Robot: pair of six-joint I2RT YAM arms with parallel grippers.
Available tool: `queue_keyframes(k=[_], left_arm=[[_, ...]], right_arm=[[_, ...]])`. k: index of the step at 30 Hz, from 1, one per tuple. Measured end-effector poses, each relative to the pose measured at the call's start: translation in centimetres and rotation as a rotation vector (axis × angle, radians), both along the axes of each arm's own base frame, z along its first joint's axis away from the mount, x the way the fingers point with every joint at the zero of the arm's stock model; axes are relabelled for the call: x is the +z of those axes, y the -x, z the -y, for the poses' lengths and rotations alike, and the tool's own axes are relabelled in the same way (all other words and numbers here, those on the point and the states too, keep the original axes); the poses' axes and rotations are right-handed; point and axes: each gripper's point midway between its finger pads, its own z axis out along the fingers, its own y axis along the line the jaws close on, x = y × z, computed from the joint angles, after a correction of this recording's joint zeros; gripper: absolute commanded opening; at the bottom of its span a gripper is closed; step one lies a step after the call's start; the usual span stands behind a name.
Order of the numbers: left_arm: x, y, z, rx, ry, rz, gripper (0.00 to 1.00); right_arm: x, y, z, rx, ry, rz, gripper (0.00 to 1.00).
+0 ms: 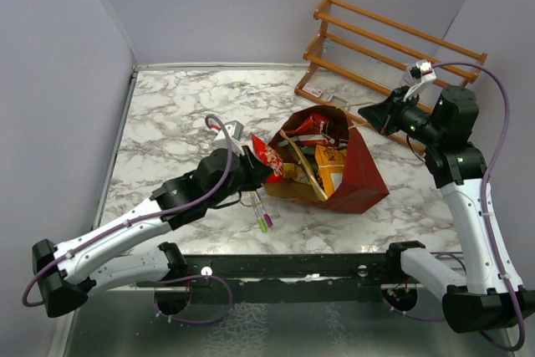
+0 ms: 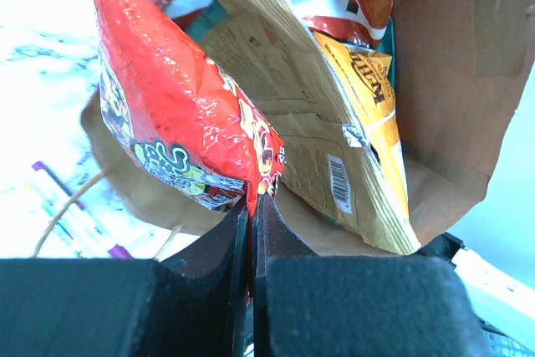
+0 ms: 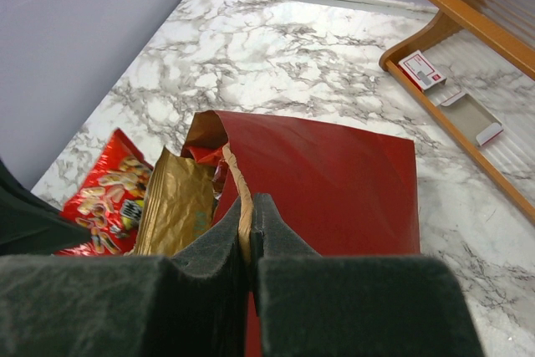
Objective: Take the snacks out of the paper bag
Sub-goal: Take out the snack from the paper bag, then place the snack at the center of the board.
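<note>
The paper bag (image 1: 361,175), red outside and kraft inside, lies open on the marble table with its mouth toward the left. My left gripper (image 1: 253,170) is shut on the bottom edge of the red snack bag (image 1: 267,159) at the mouth. In the left wrist view the gripper (image 2: 252,203) pinches that red bag (image 2: 175,114). Behind it sit the tan chip bag (image 2: 309,114) and a yellow packet (image 2: 376,114) inside the kraft lining (image 2: 451,81). My right gripper (image 1: 374,114) is shut on the bag's twisted paper handle, as the right wrist view (image 3: 249,206) shows above the red paper (image 3: 334,181).
Two marker pens (image 1: 261,213) lie on the table just in front of the bag's mouth, below my left gripper. A wooden slatted rack (image 1: 393,43) stands at the back right, near my right arm. Grey walls close in the left and back sides.
</note>
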Motion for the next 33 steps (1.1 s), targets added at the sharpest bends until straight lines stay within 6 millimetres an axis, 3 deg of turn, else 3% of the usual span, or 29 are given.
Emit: queue_keyframes(k=[11,15,24,29,33], left_arm=[[3.9,0.3,-7.7,0.176,-0.087,0.118,0.01],[4.4,-0.2,-9.6,0.237,-0.151,0.153,0.01],[2.4,-2.2,-12.1,0.309,-0.434,0.211,0.0],[1.3,-4.5,-12.1,0.312,-0.659,0.237,0.0],[-0.4,-6.9,-13.3,0.317,-0.813,0.225,0.0]], right_arm=[[-0.4,-0.1,0.1,-0.006,-0.002,-0.006,0.01],[-0.8,-0.1,0.0,-0.007,-0.003,-0.018,0.01],[-1.0,-0.1,0.0,-0.007,-0.004,-0.021,0.01],[-1.1,-0.2,0.0,-0.007,-0.004,-0.021,0.01],[-1.3,-0.2,0.0,-0.008,-0.012,-0.028,0.01]])
